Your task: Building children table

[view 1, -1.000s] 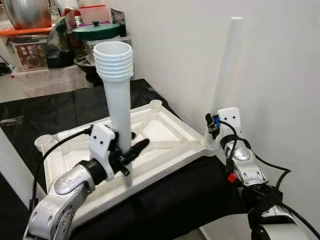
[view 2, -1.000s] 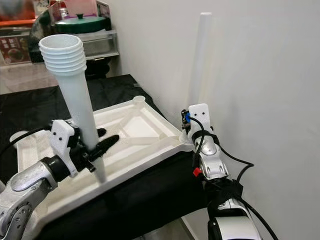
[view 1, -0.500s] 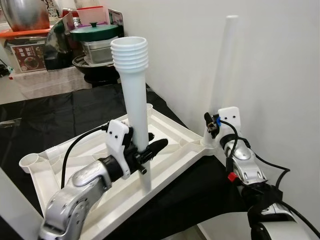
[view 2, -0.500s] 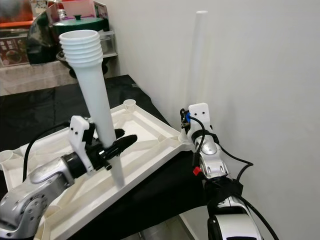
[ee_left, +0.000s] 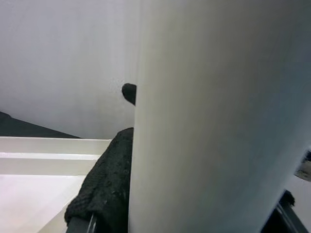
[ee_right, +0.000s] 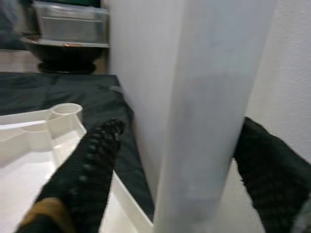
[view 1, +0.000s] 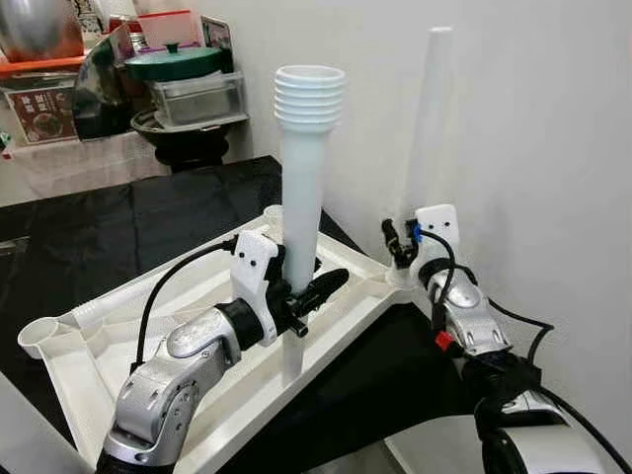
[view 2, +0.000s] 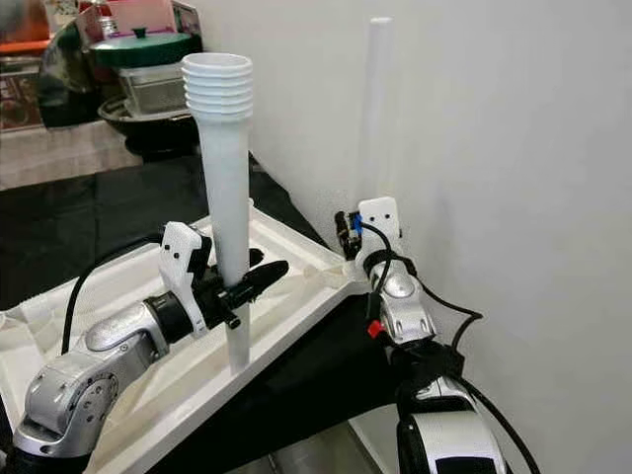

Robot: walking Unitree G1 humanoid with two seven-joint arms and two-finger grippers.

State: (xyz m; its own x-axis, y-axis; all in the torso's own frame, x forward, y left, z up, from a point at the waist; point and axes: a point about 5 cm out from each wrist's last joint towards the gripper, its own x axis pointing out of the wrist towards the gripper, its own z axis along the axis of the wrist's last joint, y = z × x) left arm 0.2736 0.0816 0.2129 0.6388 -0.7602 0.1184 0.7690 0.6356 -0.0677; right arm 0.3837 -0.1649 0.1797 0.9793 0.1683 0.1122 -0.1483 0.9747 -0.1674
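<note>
An upturned white tabletop [view 1: 118, 321] lies on a black cloth. My left gripper [view 1: 314, 286] is shut on a white table leg [view 1: 304, 168], held upright over the tabletop's right half with its threaded end up and its narrow end just above the surface. In the left wrist view this leg [ee_left: 214, 116] sits between the black fingers [ee_left: 104, 179]. My right gripper [view 1: 399, 247] is open low around a second white leg [view 1: 427, 109], which stands upright at the tabletop's right corner by the wall. In the right wrist view a finger [ee_right: 90, 160] lies on each side of that leg [ee_right: 209, 111].
A white wall [view 1: 553, 148] rises just behind the right arm. Empty round corner sockets show at the tabletop's left [view 1: 39, 336] and far [view 1: 274, 211] corners. A shelf at the back left carries a green-lidded pot [view 1: 173, 61] and a black bowl [view 1: 183, 133].
My left gripper has carried its leg to the right, nearer the right arm, and stood it more upright. The right gripper has opened and let go of its leg. The head camera has shifted too.
</note>
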